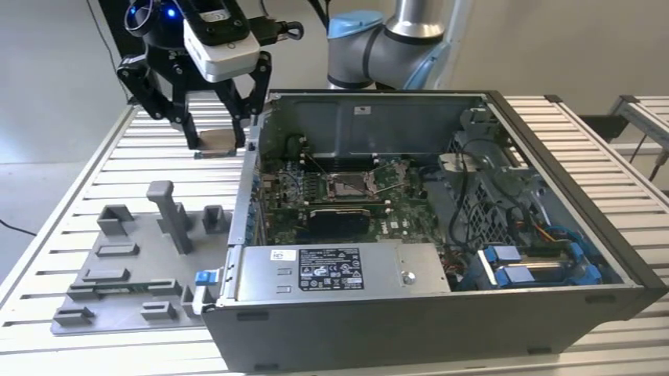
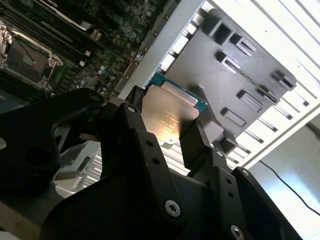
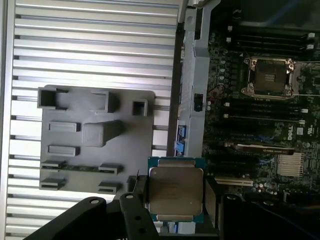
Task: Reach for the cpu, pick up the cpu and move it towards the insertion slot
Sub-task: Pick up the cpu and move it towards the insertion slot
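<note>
Over the slatted table (image 1: 84,164) beside the case (image 1: 418,321), the tool (image 1: 222,142) hangs high, clamping the cpu (image 3: 175,189).

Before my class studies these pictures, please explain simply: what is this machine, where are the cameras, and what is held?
The machine is one robot arm with a black two-fingered end effector. The exterior view comes from a camera off the arm, looking over a slatted table. Both wrist views come from cameras riding on the arm. On the table stand an open computer case and a grey tray with pegs. The end effector is shut on the cpu, a small silvery chip, held above the table beside the case. The insertion slot sits on the green board inside the case.
</note>
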Controlling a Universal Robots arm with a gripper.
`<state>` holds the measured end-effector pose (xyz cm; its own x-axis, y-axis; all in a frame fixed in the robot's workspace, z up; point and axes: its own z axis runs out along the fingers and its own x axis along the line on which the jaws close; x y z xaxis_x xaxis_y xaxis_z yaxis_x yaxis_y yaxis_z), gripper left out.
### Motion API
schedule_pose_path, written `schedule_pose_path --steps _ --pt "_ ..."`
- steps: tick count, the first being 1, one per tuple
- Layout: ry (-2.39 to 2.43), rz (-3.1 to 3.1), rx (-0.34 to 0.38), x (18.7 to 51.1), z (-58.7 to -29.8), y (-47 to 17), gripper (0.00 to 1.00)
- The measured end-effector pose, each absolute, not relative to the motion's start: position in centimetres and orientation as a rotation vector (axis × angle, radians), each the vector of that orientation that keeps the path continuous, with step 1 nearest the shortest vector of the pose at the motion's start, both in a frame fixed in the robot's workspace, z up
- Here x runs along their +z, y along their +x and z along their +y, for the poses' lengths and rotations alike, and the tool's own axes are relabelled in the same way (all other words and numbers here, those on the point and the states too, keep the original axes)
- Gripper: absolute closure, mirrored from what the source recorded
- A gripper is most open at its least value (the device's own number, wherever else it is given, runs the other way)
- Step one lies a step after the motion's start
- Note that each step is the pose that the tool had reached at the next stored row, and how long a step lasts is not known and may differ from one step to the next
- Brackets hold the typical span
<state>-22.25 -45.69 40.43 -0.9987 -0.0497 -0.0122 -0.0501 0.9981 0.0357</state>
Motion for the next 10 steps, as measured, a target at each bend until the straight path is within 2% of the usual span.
schedule_pose_path --steps 10 --pt "-0.078 3.129 0.056 40.44 -45.69 -21.35 1.00"
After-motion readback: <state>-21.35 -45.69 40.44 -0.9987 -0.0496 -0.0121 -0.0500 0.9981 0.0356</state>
